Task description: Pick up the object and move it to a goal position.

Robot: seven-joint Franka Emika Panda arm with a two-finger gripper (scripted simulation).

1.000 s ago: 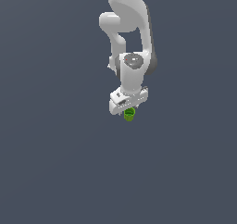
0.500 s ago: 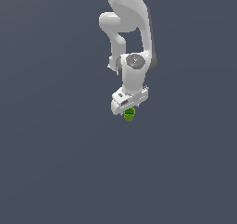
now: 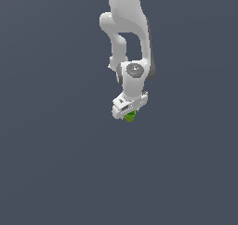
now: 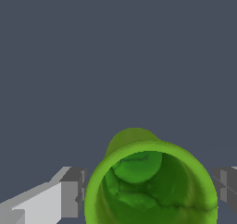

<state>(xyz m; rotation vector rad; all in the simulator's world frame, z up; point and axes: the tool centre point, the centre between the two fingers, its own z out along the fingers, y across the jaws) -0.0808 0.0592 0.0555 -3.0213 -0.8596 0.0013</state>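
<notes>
White robot arm [image 3: 126,33] reaching down from the top of the exterior view, bent at a grey round joint cap [image 3: 135,70]. White gripper [image 3: 129,113] at the bottom end, tilted, pointing down. Small bright green roundish lump [image 3: 130,116] tucked right under the gripper, partly hidden by it, only the lower part peeking out. All around, plain dark grey-blue floor [image 3: 56,163].

From the wrist view, same green lump [image 4: 152,183] seen close up, looking like a little hollow cup with a round rim and darker green inside. Grey finger pads [image 4: 74,193] on either side of it, one on a pale white finger, the other [image 4: 227,186] at the far edge of the picture. Fingers open, about as wide as the cup, with the cup sitting between them. Pads right by the cup's sides, a thin dark gap maybe on one side, so a firm squeeze hard to tell for sure. Cup doesn't seem held yet, still standing where it was before
</notes>
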